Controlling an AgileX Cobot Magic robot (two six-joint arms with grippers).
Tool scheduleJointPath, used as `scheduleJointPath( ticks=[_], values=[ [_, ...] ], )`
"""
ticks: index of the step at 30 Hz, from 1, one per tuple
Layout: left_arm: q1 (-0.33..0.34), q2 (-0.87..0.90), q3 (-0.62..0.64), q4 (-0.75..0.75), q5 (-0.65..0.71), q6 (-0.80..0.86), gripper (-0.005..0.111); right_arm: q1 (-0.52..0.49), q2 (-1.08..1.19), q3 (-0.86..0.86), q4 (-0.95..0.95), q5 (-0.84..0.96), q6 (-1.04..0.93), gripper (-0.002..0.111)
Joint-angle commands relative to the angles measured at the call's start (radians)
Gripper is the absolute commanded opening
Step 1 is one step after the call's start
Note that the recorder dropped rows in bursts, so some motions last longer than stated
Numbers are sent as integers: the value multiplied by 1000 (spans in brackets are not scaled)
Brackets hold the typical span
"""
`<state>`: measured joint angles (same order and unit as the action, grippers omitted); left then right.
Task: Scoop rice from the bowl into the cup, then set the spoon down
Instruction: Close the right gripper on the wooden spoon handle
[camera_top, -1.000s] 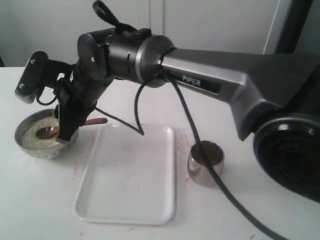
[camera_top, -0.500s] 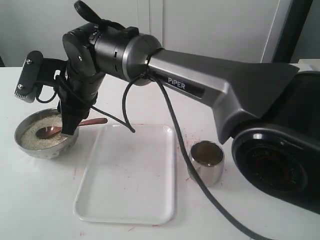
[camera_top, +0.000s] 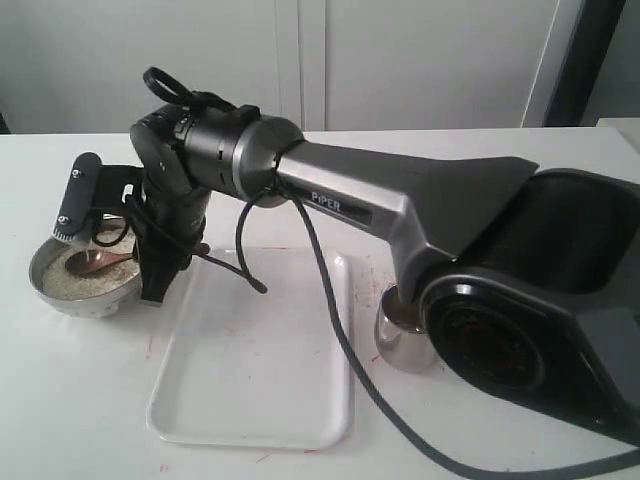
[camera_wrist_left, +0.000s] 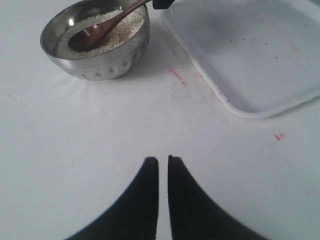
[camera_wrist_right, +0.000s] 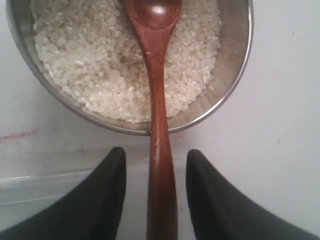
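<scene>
Reddish-brown, the spoon (camera_wrist_right: 159, 125) lies with its oval end on the rice (camera_wrist_right: 90, 65) and its handle out over the rim of the bowl (camera_wrist_right: 233, 60); the right tool (camera_wrist_right: 156, 152) stands wide, one finger on each side of the handle and neither touching it, so nothing is gripped yet. The step in hand looks to be the grasp; the jaws should close squarely on the handle's flat sides just outside the rim, so that the spoon neither rolls nor levers against the steel edge; once it is held, a shallow dip and a level lift would keep the grains on board.

The cup (camera_top: 395, 340) stands well apart on the far side of the white tray (camera_top: 250, 380), partly hidden behind the arm's base in the exterior view; the loaded spoon must therefore cross the whole tray, and any spill would probably land there. A black cable (camera_top: 322, 295) hangs from the arm across that path and may drag. The left tool (camera_wrist_left: 162, 161) hangs over the bare surface (camera_wrist_left: 75, 150) near the bowl, its jaws nearly together and holding nothing; it stands clear of the work.
</scene>
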<state>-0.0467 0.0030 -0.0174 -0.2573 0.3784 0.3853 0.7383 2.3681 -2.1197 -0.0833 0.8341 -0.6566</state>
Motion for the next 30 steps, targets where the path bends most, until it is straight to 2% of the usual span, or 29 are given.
scheduleJointPath(
  ticks=[1,6,21,30],
  values=[
    [-5,-3,5,-11,3,3,14,-11,-3,-2,-31,-18,18,38],
    [-5,-3,5,-11,3,3,14,-16,-3,-2,-91,-8,38,43],
    [-5,-3,5,-11,3,3,14,-20,31,-2,-47,-2,54,43],
    [-5,-3,5,-11,3,3,14,-20,30,-2,-47,5,54,38]
  ],
)
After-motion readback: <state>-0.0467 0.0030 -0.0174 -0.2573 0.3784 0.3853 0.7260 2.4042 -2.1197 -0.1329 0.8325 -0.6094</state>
